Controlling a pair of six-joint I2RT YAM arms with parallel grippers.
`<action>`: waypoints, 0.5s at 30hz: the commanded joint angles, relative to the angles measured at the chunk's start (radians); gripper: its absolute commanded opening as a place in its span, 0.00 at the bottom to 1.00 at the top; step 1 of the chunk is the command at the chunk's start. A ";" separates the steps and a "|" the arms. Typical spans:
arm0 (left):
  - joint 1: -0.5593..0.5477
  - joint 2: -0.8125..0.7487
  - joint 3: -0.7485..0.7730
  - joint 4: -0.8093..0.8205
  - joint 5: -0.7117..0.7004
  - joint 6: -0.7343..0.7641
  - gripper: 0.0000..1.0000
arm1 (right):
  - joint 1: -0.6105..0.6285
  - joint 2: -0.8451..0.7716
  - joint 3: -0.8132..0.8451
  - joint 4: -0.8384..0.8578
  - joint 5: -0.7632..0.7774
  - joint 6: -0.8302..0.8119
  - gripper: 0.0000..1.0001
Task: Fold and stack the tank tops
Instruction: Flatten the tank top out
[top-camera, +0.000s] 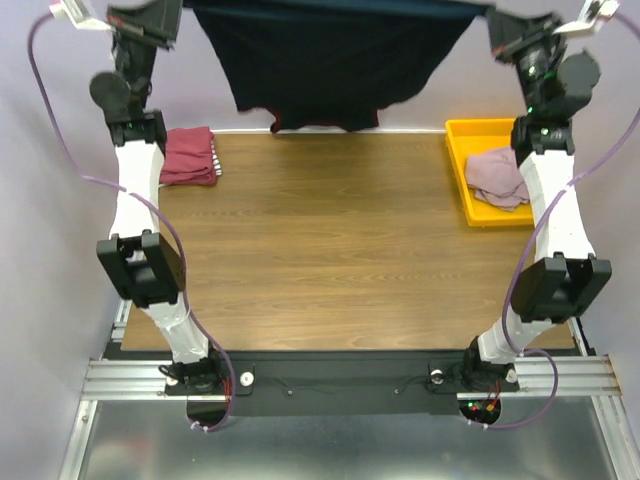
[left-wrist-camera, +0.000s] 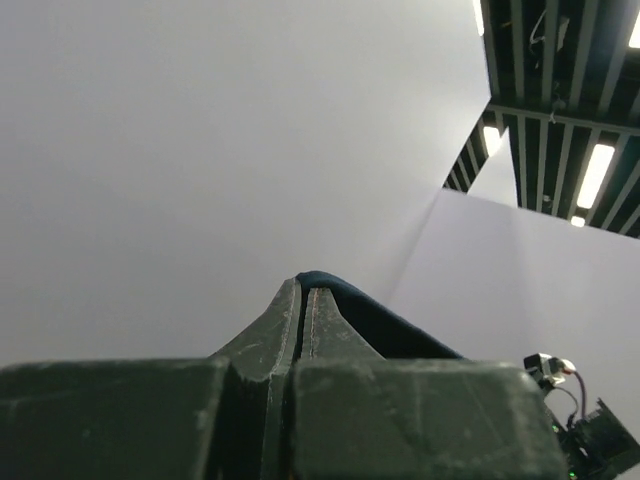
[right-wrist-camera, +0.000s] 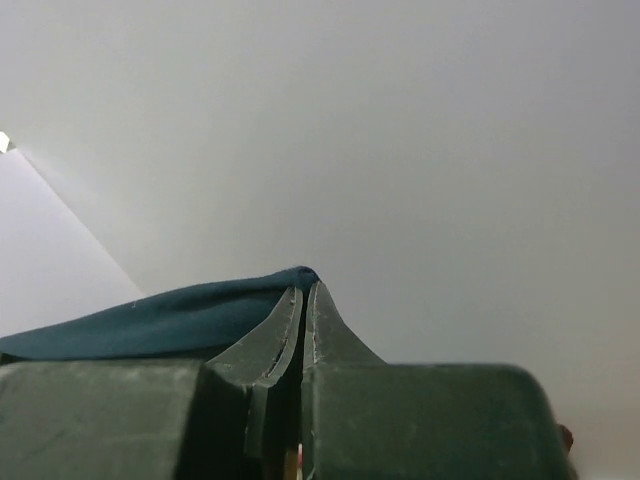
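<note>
At the bottom of the top view the left arm and right arm rise from their bases at the near edge of the wooden table; the middle of the table shows bare wood. Farther back, at the left edge of the frame, a folded dark-red top lies on a black-white striped one, of which only a thin edge shows. At the right edge a dusty-pink top lies crumpled inside the yellow tray. Farthest back, across the upper centre, the navy jersey hangs spread between the two raised wrists, its lower hem reaching the table's far edge in the picture. In the wrist views the left fingers are clenched on a fold of the navy cloth; the right fingers are pinched on it likewise, the fabric trailing to the lower left of that frame.
</note>
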 joint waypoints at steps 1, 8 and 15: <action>0.017 -0.117 -0.395 0.243 0.003 -0.067 0.00 | -0.021 -0.065 -0.248 0.047 0.019 0.007 0.00; 0.003 -0.373 -1.142 0.396 0.021 -0.121 0.00 | -0.021 -0.275 -0.774 -0.074 -0.064 -0.001 0.00; -0.097 -0.609 -1.570 0.058 -0.034 -0.072 0.00 | -0.021 -0.447 -1.219 -0.196 -0.121 0.030 0.00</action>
